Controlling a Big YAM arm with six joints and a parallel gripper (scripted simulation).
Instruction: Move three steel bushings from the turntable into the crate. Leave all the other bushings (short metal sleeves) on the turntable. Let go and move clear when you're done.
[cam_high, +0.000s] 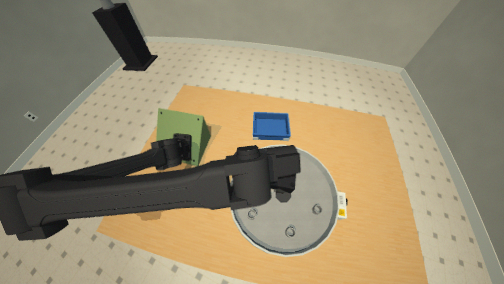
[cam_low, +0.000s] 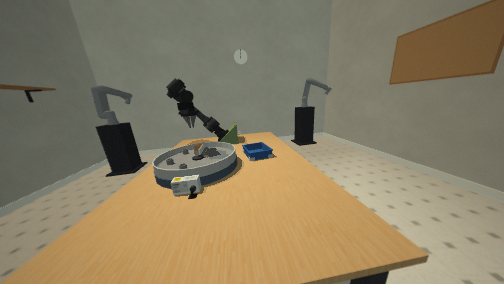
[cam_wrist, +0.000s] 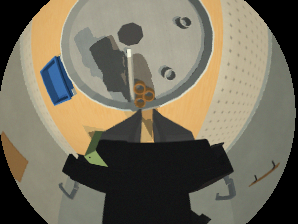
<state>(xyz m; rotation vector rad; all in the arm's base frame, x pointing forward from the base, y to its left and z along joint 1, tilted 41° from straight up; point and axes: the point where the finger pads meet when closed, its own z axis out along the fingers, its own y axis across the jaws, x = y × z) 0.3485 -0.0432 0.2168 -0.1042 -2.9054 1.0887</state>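
Observation:
Three steel bushings (cam_high: 251, 213) (cam_high: 290, 231) (cam_high: 316, 208) lie on the grey turntable (cam_high: 312, 172) (cam_low: 200, 171) (cam_wrist: 166, 3) along its near side. Brown bushings (cam_wrist: 141, 92) (cam_low: 198, 147) lie close together on the disc, below my fingers in the wrist view. My gripper (cam_high: 283, 196) (cam_low: 190, 122) (cam_wrist: 147, 112) hangs high above the turntable, its fingers close together with nothing seen between them. A dark octagonal patch (cam_wrist: 129, 31) lies at the disc's middle. The blue crate (cam_high: 271, 115) (cam_low: 257, 149) (cam_wrist: 56, 82) stands beside the turntable and looks empty.
A green wedge block (cam_high: 180, 132) (cam_low: 231, 134) carries the arm's base at the table's edge. A small white box with a yellow label (cam_high: 342, 205) (cam_low: 186, 185) sits against the turntable's rim. Black pedestals (cam_high: 125, 37) (cam_low: 117, 145) (cam_low: 304, 125) stand on the floor.

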